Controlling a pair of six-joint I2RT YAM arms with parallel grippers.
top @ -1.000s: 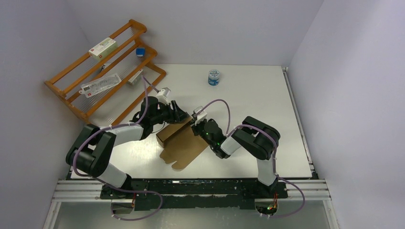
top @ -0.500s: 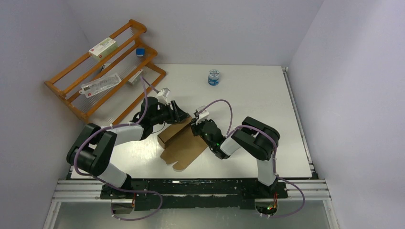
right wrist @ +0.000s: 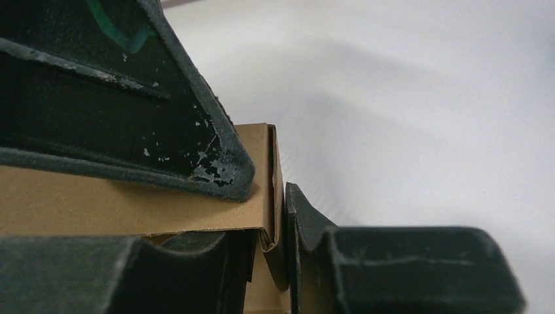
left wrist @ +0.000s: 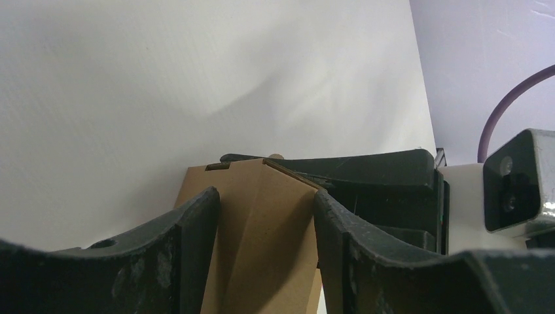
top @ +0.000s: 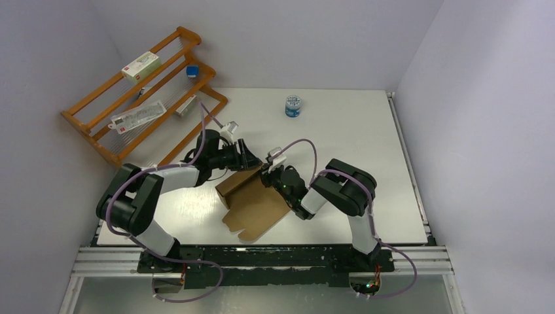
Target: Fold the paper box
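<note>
The paper box (top: 256, 204) is brown cardboard lying mid-table, its far-left wall (top: 235, 182) folded up and the rest flat. My left gripper (top: 252, 159) stands open at the wall's far end. In the left wrist view its fingers (left wrist: 196, 222) lie over a cardboard panel (left wrist: 265, 242) wider than their gap. My right gripper (top: 266, 174) meets the same corner from the right. In the right wrist view it (right wrist: 268, 216) is open, and the doubled wall end (right wrist: 275, 176) stands loosely between its fingers. The left arm's finger (right wrist: 131, 98) rests on the wall's face.
A wooden rack (top: 98, 127) leans at the back left, holding a white carton (top: 141, 65), a blister pack (top: 137, 115) and a small blue item (top: 192, 70). A blue-and-white jar (top: 293, 106) stands at the back. Both arms crowd the box's far corner.
My right gripper's jaws have widened around the wall end. My left gripper and the box have shifted slightly, the flat flap sliding a little nearer.
</note>
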